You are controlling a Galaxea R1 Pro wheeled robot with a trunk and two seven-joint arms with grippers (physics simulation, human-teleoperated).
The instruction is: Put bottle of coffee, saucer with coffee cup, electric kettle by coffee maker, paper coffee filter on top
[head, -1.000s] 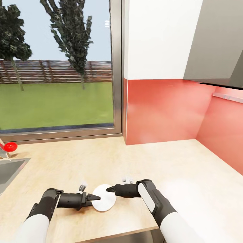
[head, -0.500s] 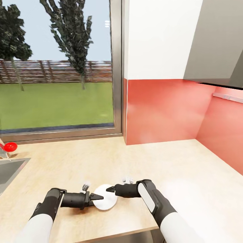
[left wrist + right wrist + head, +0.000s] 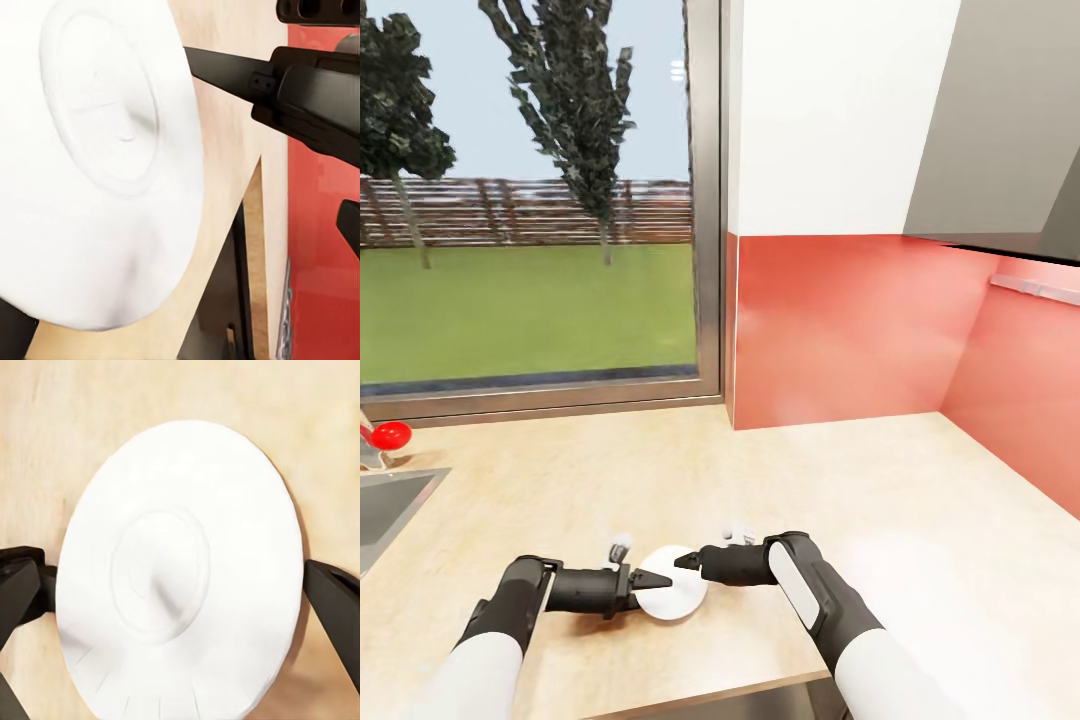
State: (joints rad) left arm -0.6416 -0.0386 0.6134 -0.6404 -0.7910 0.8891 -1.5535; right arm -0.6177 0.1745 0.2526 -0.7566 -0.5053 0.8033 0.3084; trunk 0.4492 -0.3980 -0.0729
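Note:
A white round saucer (image 3: 675, 596) with a ringed centre sits low over the light wood countertop (image 3: 920, 500), near its front edge. My left gripper (image 3: 644, 580) reaches in from the left and is open at the saucer's left rim. The saucer (image 3: 105, 165) looms large in the left wrist view, with a right finger (image 3: 225, 75) beyond it. My right gripper (image 3: 685, 562) points in from the right and is open. Its fingers (image 3: 19, 589) stand wide apart on either side of the saucer (image 3: 180, 570). Coffee maker, bottle, filter, cup and kettle are out of view.
A sink (image 3: 390, 510) and a red-knobbed tap (image 3: 390, 435) lie at the far left. A large window (image 3: 530, 220) and a red backsplash (image 3: 840, 330) close the back, and a grey hood (image 3: 1000, 120) hangs at the upper right. The counter's front edge runs just under my arms.
My left gripper has slid a little to the right and back, and the saucer has moved slightly toward the right gripper. The right arm has stayed put.

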